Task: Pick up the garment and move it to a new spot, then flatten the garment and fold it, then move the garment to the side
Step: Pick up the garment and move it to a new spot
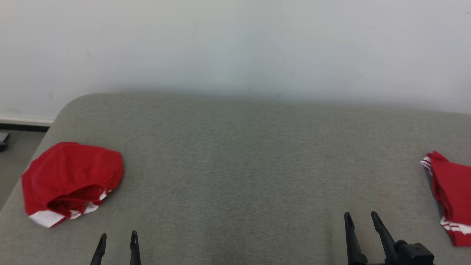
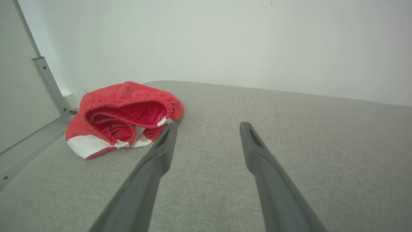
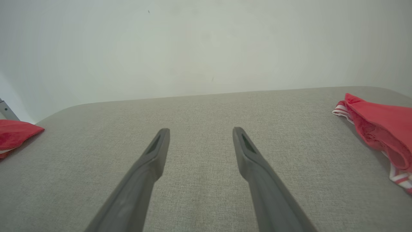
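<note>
Two red garments in front of you, both on the grey upholstered surface (image 1: pixel 239 165). The crumpled red shorts (image 1: pixel 70 173) (image 2: pixel 106 96) (image 3: pixel 16 132) lie bunched near its left edge, elastic waistband gaping open, mesh lining showing, a white band along the hem; the striped red garment (image 1: pixel 452 187) (image 3: pixel 379 122) lies at the far right, cut off by the frame, thin white stripes at its edges; those two are well apart. Two grippers as well; your left gripper (image 1: pixel 118 235) (image 2: pixel 208 125) hangs near the shorts, fingers spread, holding nothing; your right gripper (image 1: pixel 360 214) (image 3: pixel 201 129) is spread too, empty, over bare fabric between the garments.
</note>
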Tool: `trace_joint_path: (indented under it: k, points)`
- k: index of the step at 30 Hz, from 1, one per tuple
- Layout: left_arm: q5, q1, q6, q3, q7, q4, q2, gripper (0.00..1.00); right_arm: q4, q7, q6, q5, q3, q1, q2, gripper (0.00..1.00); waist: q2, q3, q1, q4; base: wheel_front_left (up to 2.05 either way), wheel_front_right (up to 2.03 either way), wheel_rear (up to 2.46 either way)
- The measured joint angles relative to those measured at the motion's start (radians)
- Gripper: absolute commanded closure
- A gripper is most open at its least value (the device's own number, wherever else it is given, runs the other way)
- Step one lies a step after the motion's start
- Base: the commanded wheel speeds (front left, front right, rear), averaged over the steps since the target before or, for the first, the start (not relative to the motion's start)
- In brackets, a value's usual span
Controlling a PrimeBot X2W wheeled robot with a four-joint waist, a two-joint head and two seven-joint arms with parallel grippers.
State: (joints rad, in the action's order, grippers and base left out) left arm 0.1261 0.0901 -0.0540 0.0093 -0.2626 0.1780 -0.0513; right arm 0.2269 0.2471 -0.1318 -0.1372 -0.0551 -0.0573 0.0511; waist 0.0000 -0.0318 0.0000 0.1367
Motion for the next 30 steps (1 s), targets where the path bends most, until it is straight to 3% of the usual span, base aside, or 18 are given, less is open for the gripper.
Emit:
trace_joint_path:
  k: [20, 30]
  points:
    - [-0.019, 0.019, -0.023, 0.042, 0.0, -0.008, 0.0, 0.0, 0.029, 0.004, 0.0, -0.039, 0.099, 0.007, 0.0, 0.0, 0.0, -0.006, 0.0, 0.326, 0.0, 0.0, 0.0]
    - [-0.002, 0.029, -0.008, 0.056, 0.0, -0.02, 0.0, 0.0, 0.052, 0.006, 0.0, -0.038, 0.121, 0.043, 0.0, 0.0, 0.0001, 0.015, 0.0002, 0.38, 0.0, 0.0, 0.0]
